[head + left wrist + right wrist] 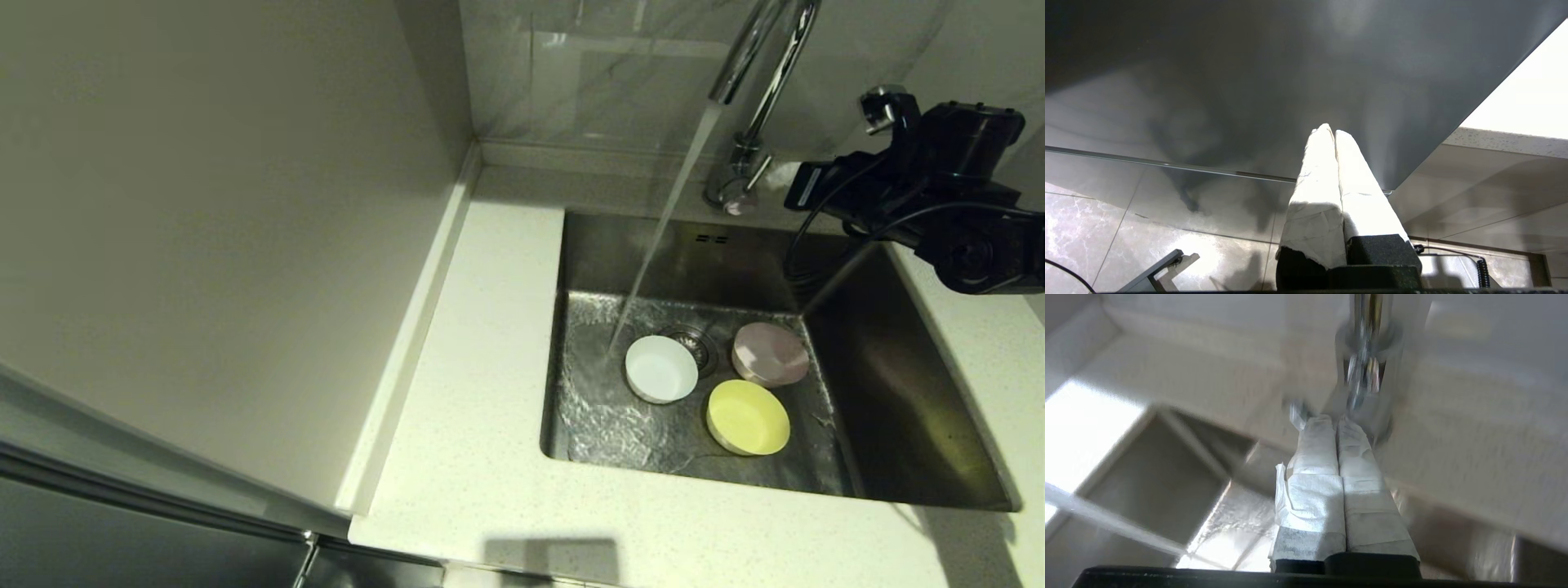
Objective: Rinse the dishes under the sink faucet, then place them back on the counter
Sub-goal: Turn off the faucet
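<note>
Three bowls point(709, 380) sit in the sink point(898, 392), frame centre-right; faucet point(755, 98) behind, table point(482, 408) left and front.

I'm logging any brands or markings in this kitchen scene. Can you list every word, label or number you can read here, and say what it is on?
None: no readable text in any view.
The faucet, sink and counter carry no visible brand or label.
The white bowl, pink bowl and yellow bowl are plain.
The right gripper and left gripper show only unmarked white wrapping.
</note>
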Robot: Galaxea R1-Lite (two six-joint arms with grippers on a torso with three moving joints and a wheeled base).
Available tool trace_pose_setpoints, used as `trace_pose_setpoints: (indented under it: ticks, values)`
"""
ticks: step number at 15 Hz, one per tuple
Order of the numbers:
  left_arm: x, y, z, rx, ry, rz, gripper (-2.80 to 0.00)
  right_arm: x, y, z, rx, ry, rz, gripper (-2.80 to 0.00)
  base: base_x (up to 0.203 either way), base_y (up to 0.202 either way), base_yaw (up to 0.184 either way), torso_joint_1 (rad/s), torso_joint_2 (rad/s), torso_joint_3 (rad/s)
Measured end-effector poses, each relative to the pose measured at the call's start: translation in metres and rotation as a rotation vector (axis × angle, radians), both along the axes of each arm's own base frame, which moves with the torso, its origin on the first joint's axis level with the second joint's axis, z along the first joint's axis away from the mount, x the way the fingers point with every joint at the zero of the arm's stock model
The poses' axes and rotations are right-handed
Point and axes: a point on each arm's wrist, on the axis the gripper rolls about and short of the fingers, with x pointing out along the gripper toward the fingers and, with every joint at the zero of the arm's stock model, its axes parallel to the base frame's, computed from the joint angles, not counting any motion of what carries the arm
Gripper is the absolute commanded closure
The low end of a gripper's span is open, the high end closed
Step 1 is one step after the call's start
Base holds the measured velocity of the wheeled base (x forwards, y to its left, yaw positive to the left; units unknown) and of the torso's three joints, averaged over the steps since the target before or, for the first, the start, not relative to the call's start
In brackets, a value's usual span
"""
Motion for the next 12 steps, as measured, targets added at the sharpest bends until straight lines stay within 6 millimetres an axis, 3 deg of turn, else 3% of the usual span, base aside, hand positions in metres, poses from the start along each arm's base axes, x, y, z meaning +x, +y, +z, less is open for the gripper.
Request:
trace_pose_setpoints:
  ticks: [5, 12]
  values:
    - [0.000, 0.000, 0.000, 0.000, 0.000, 0.000, 0.00, -0.020, -0.007, -0.022, 0.001, 0.103, -0.014, 0.00, 0.000, 0.000, 0.000, 0.000, 0.00, 0.000]
    - [0.000, 0.000, 0.000, 0.000, 0.000, 0.000, 0.00, -0.021, -0.007, -0.011, 0.003, 0.071, -0.010, 0.00, 0.000, 0.000, 0.000, 0.000, 0.00, 0.000]
